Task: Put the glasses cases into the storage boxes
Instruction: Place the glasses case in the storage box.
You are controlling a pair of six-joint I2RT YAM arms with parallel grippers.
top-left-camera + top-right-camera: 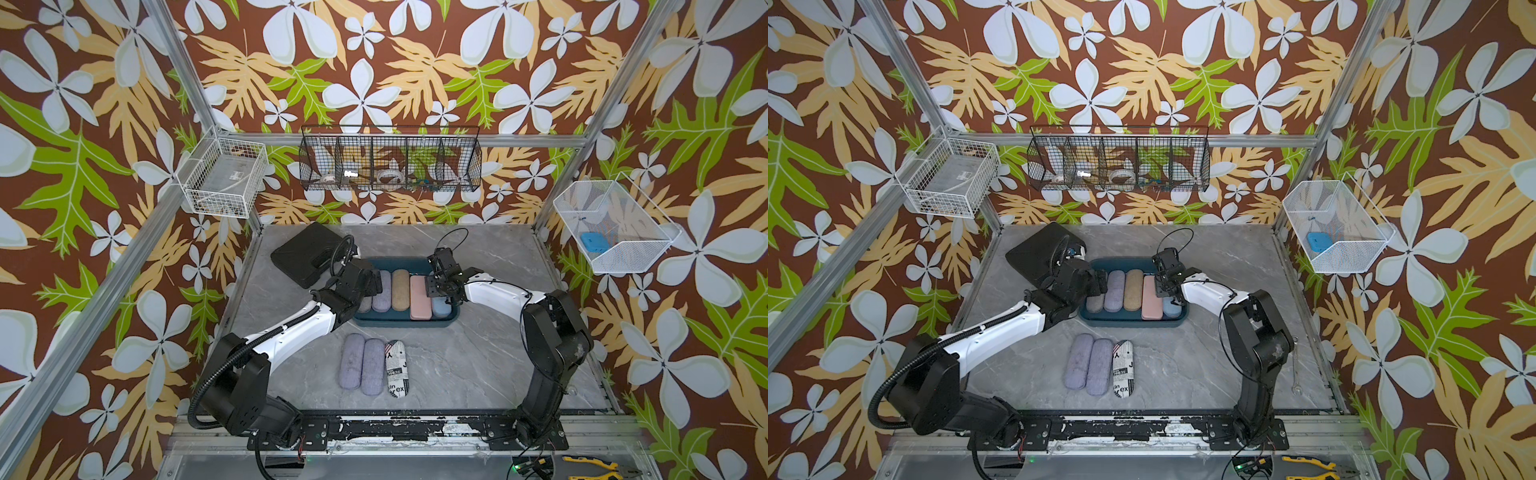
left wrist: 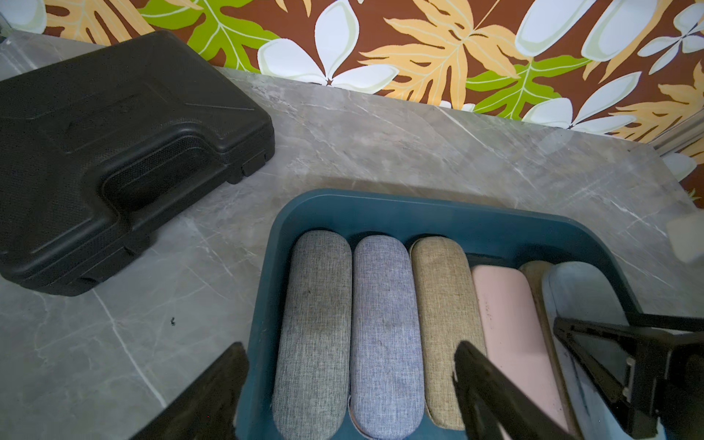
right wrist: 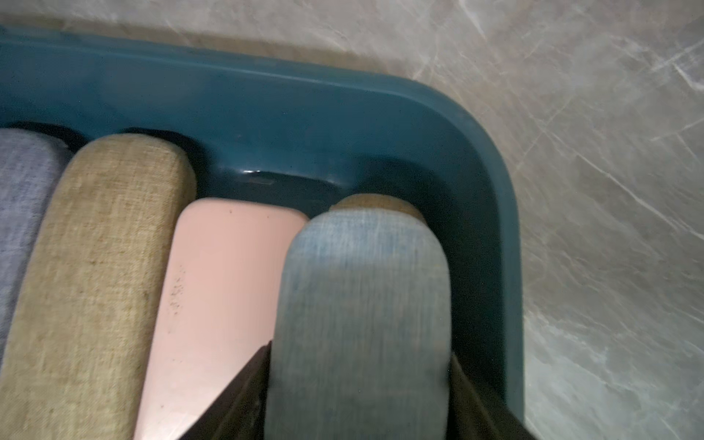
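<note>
Grey marble tabletop (image 1: 478,365) sitting inside floral-walled cell. Teal tub (image 1: 405,322) lying mid-table and holding a row of cases: grey case (image 2: 312,324), lavender case (image 1: 381,291), tan case (image 1: 400,289), pink case (image 1: 419,297), then light blue case (image 3: 362,304) at right end, riding on second tan case (image 3: 375,202). Right gripper (image 3: 360,352) grasping light blue case, fingers (image 3: 244,388) pressing both long sides. Left gripper (image 2: 349,348) hanging released, jaws spread wide above tub's left end. Two loose lavender cases (image 1: 352,360) and newsprint case (image 1: 397,368) lying side by side, touching, in front of tub. Black moulded case (image 1: 307,253) resting beside tub's far left corner.
</note>
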